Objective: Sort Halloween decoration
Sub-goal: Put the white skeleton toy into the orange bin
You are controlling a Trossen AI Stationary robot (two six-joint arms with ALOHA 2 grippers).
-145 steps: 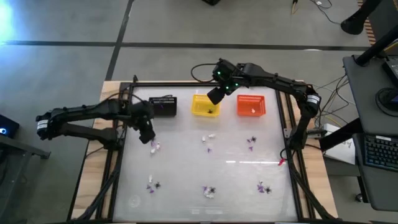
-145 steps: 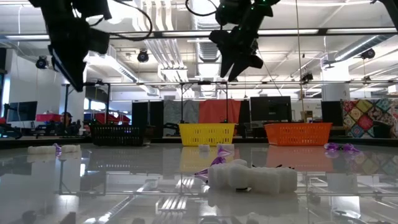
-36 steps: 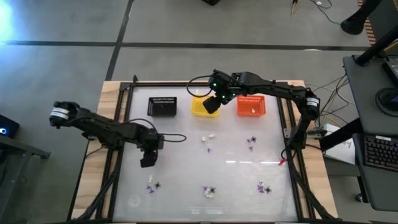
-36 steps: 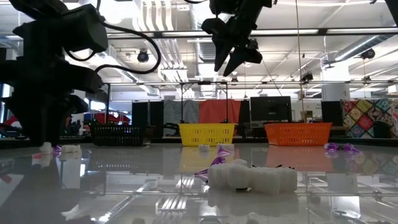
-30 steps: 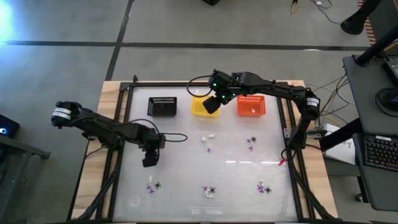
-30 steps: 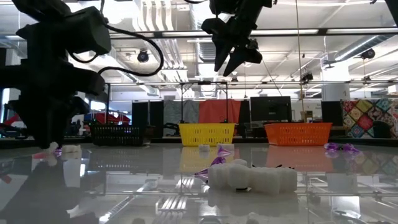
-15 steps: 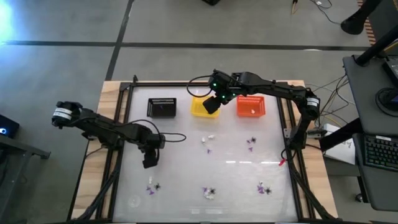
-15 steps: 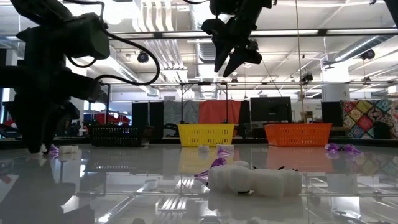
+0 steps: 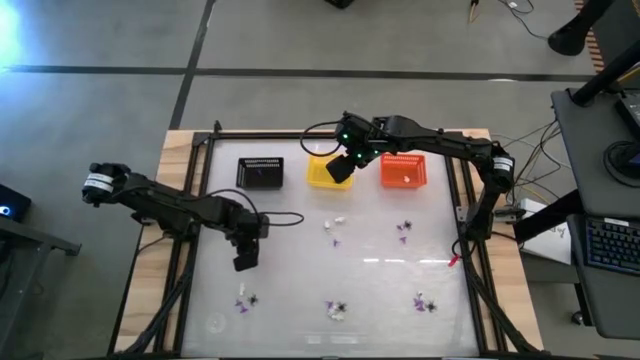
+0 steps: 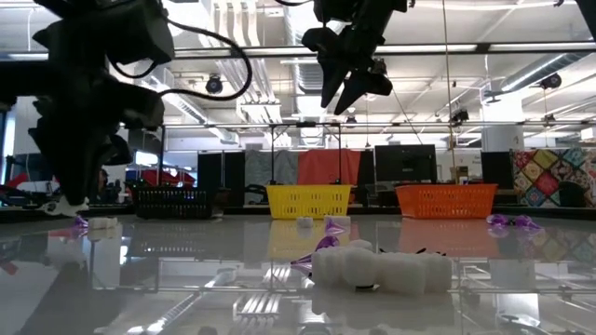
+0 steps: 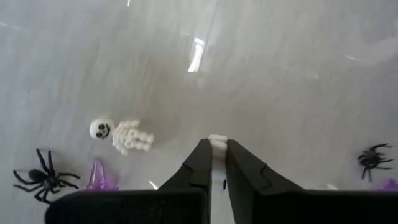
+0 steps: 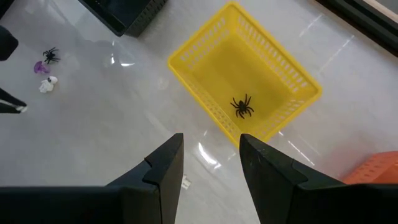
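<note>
My left gripper [image 9: 245, 262] hangs low over the table's left part, shut on a tiny white trinket [image 11: 217, 142]. Below it on the table lie a white skeleton [image 11: 121, 135], a purple trinket [image 11: 99, 177] and two black spiders [image 11: 43, 177] [image 11: 373, 157]. My right gripper [image 12: 211, 162] hovers open high above the yellow basket [image 9: 325, 170], with nothing between its fingers. One black spider [image 12: 242, 106] lies on that basket's floor. More of the Halloween decoration [image 9: 404, 230] is scattered over the table. My left gripper pinches the white trinket's end [image 11: 217, 140] between its two fingertips. The fingers come steeply from above, pointing down. In the low view the trinket [image 10: 65, 207] sits at the fingertips, lifted just clear of the table.
The black basket [image 9: 261, 171], the yellow one and the orange basket [image 9: 404, 170] stand in a row at the far edge. Trinkets lie near the middle [image 9: 338, 220] and along the near edge [image 9: 245, 298] [image 9: 336, 308] [image 9: 425, 300]. A dark frame [image 9: 190, 250] rims the table.
My left gripper has shut on the white trinket that lay on the table and has risen a little, lifting it clear. My right gripper has kept still.
</note>
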